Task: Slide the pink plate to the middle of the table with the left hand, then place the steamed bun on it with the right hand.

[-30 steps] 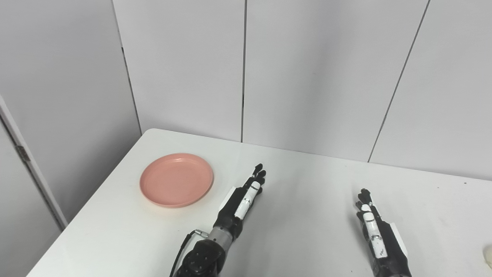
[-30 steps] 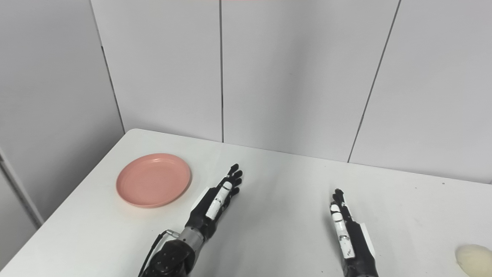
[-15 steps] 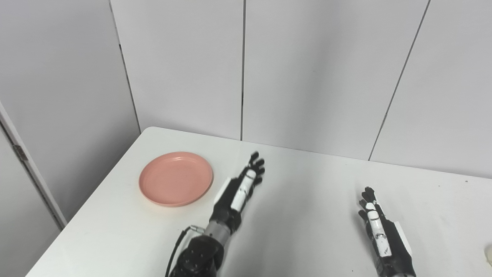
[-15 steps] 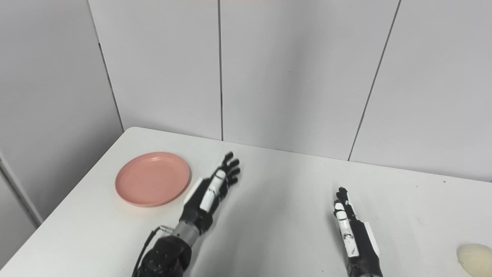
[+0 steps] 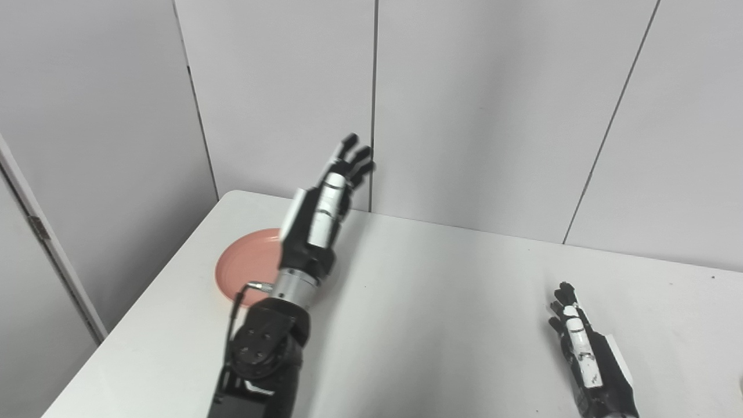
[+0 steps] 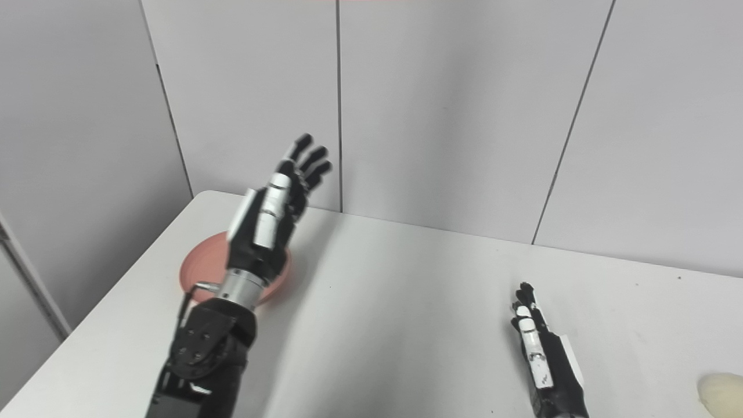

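Note:
The pink plate [image 5: 246,261] lies on the white table [image 5: 441,313] near its far left corner, partly hidden behind my left arm; it also shows in the right eye view [image 6: 203,268]. My left hand [image 5: 325,197] is open and empty, raised high above the table, fingers pointing up and away, over the plate's right side. My right hand [image 5: 586,354] is open and empty, low over the table at the front right. The pale steamed bun [image 6: 720,393] lies at the table's right edge, to the right of my right hand.
Grey wall panels [image 5: 476,116] stand close behind the table's far edge. The table's left edge [image 5: 151,290] drops off beside the plate, with a door frame [image 5: 40,232] beyond it.
My left hand has risen from low over the table to high above it, moving left and over the plate's right part. The right hand has stayed almost still. The camera shifted slightly.

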